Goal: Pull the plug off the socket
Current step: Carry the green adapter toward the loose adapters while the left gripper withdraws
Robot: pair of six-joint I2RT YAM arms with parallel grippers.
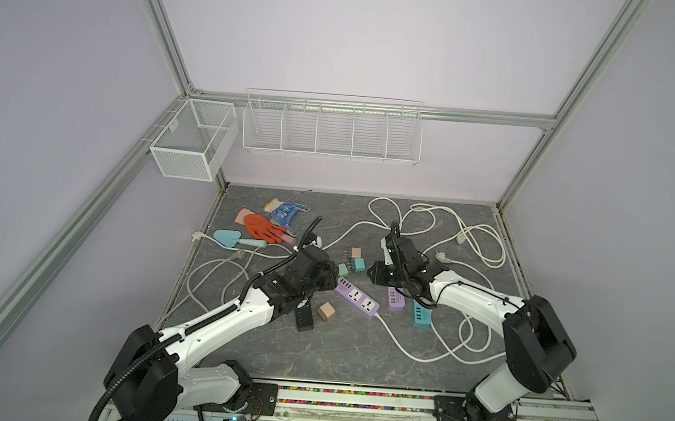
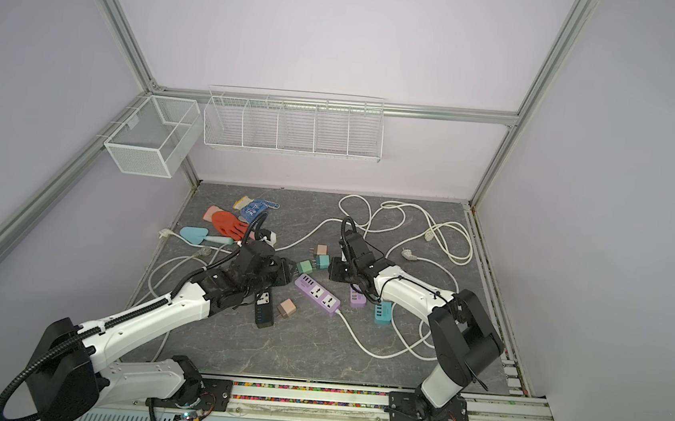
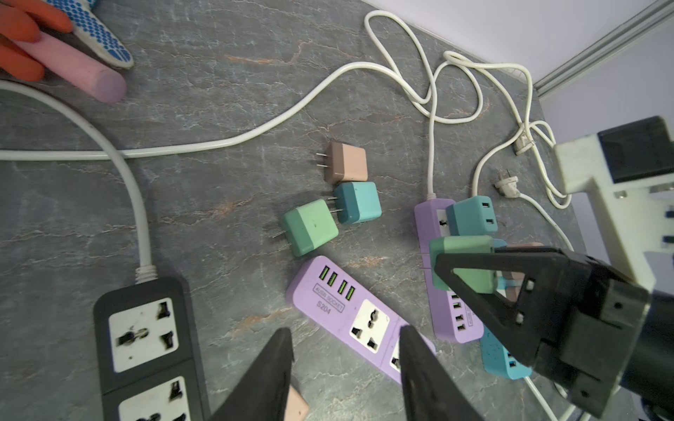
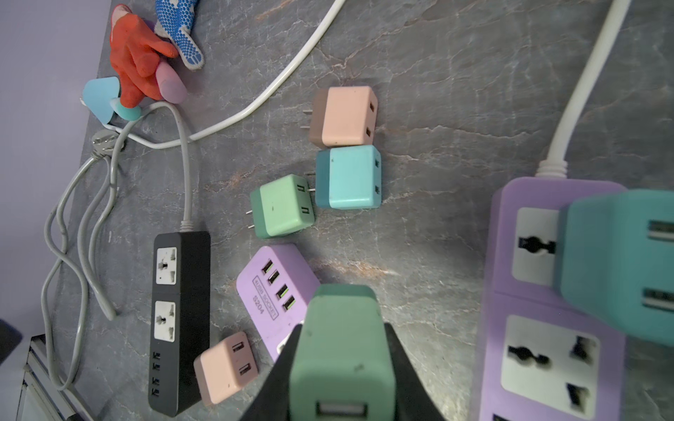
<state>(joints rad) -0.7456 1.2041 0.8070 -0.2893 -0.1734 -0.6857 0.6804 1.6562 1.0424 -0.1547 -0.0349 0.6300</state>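
Grey marble tabletop (image 1: 315, 351) carried scattered strips (image 1: 357, 300). Right gripper (image 4: 343, 330) was clamped on a green plug (image 4: 341, 368); at its nine o'clock in both top views, left gripper (image 3: 345, 330) gaped empty.

My grey marbled table (image 1: 314, 355) carries power strips (image 1: 357, 298), loose plug cubes (image 1: 325, 311), white cords (image 3: 219, 143), two gloves (image 1: 261, 228) and a blue trowel (image 1: 225, 238)

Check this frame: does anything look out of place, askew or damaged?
An orange glove, a dotted glove and a trowel lie at the table's far left, unrelated to unplugging. The white cords are loosely tangled. Nothing looks damaged.
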